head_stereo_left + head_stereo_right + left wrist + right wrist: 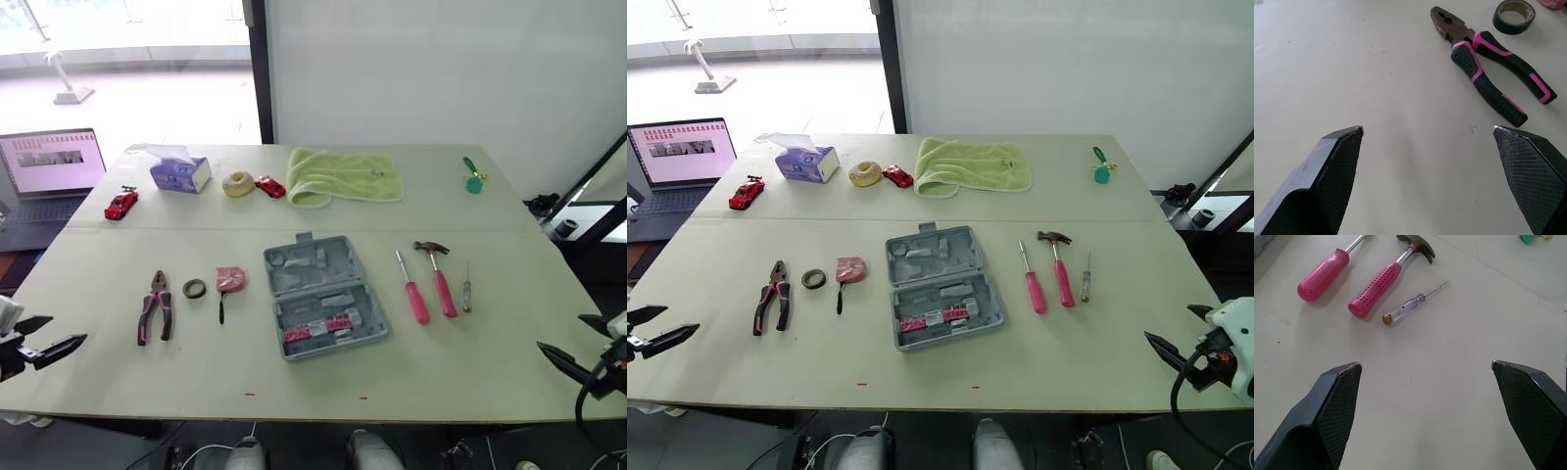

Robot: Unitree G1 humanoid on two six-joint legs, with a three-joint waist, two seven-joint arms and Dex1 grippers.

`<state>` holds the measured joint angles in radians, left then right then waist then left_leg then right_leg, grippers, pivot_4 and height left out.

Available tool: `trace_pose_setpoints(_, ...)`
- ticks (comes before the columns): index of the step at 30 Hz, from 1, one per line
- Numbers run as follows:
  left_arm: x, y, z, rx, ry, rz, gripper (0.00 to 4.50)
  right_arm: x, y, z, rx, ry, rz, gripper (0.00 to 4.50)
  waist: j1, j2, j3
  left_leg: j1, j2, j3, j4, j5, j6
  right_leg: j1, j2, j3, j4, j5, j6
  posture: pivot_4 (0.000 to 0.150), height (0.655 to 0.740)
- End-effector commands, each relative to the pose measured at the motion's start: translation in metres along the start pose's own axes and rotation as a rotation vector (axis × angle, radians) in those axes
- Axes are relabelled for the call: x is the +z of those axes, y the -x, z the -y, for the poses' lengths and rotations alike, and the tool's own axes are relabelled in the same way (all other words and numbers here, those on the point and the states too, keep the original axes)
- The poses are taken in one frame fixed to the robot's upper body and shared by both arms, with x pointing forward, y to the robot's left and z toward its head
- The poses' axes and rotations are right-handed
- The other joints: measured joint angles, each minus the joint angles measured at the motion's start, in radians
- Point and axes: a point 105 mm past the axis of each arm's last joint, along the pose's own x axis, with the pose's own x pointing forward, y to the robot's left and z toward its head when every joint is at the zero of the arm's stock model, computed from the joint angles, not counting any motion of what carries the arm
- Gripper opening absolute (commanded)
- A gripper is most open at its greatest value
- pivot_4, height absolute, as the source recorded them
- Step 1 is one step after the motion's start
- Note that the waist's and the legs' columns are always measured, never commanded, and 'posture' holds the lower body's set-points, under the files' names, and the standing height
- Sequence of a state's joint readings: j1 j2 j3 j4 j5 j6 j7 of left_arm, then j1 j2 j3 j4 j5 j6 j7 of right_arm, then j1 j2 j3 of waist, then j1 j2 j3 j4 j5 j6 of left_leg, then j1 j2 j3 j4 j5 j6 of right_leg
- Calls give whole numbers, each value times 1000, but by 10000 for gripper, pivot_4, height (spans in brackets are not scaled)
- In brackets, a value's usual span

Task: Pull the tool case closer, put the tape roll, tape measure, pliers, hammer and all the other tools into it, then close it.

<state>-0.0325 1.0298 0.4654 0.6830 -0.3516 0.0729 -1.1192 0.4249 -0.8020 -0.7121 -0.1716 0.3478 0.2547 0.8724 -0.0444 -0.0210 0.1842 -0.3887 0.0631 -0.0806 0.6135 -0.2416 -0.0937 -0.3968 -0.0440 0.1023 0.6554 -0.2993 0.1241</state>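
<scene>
Currently we've got the tool case (pixel 321 294) lying open and flat near the ctr of the counter (pixel 441 372). Its lid half is toward the far side, and the tray half, w/ pink and grey bits in it, is toward us. It sits a little back from the near edge.

Left of the case, in a row:
- The tape measure (pixel 230 280) is just beside the case, not touching.
- The tape roll (pixel 194 289) is black and lies flat.
- The pliers (pixel 155 308) have pink/black handles toward us and the nose pointing away.

Right of the case, three tools lie roughly parallel, apart from each other, handles toward us:
- a pink-handled screwdriver (pixel 412 289)
- the hammer (pixel 438 274), w/ a pink grip and its head at the far end
- a small clear-handled screwdriver (pixel 466 289)

None of the tools is in the case.

The left claw (pixel 67 330) is at the counter's left edge, well apart from the pliers. Its fingers are spread wide and hold nothing. In its wrist view there's bare counter btwn the fingers, w/ the pliers and tape roll beyond.

The right claw (pixel 558 331) is at the right edge near the front corner, also wide open and empty. The hammer and both screwdrivers lie ahead of it.

Along the far side are a tissue box (pixel 180 173), a red toy car (pixel 121 203) near the left edge, a pale ring-shaped roll (pixel 237 183) w/ a second red toy car (pixel 269 186) just beside it, a green cloth (pixel 343 176) and a small green item (pixel 473 178). A laptop (pixel 54 162) sits off to the left.
</scene>
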Motion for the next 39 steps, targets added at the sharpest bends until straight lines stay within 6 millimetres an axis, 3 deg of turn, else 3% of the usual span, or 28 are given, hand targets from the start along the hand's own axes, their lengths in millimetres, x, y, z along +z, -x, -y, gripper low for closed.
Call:
trace_pose_setpoints(1, 16, 6, -6, 15, -59, 19, 44557, 8, 2, 1, -9, 23, 28, 45000, 0, 0, 0, 0, 0, 0, 0, 0, 0, 0, 0, 0, 0, 0, 0, 1500, 7400)
trace_pose_setpoints(13, 22, -5, -2, -7, -22, 43, 44557, 8, 0, 2, -35, 6, 36, 45000, 0, 0, 0, 0, 0, 0, 0, 0, 0, 0, 0, 0, 0, 0, 0, 1500, 7400)
trace_pose_setpoints(19, 33, -26, 27, -113, 5, 84, 44557, 26, -15, -15, 22, -6, 69, 45000, 0, 0, 0, 0, 0, 0, 0, 0, 0, 0, 0, 0, 0, 1, 2, 1500, 7400)
trace_pose_setpoints(23, 65, -71, 108, -330, 27, 192, 44557, 83, -59, -45, 112, -8, 169, 45000, -1, 4, 0, 0, 0, 1, 2, 0, 0, 1, 0, 1, 0, 2, 3, 1500, 7400)
trace_pose_setpoints(26, 77, -90, 141, -380, 44, 222, 44557, 102, -84, -64, 172, 36, 153, 45000, 1, 3, -1, 0, 0, -1, 3, 0, -1, 1, 1, 1, 1, 2, 3, 1500, 7400)
trace_pose_setpoints(29, 80, -105, 160, -390, 38, 207, 35953, 114, -107, -69, 180, 89, 131, 36386, 0, 3, -1, -1, 0, -2, 3, 0, -1, 0, 1, 0, 2, 2, 3, 1500, 7400)
trace_pose_setpoints(36, 78, -141, 210, -446, -38, 135, 1714, 127, -174, -98, 283, 235, -9, 2053, -1, 4, -1, -1, -1, -1, 3, 0, 0, 0, 0, 1, 2, 3, 3, 1500, 7400)
trace_pose_setpoints(39, 73, -150, 215, -441, -50, 109, 774, 129, -192, -111, 334, 289, -42, 942, -1, 4, 0, -2, -1, -2, 3, 0, 0, -1, 1, 0, 2, 3, 3, 1500, 7400)
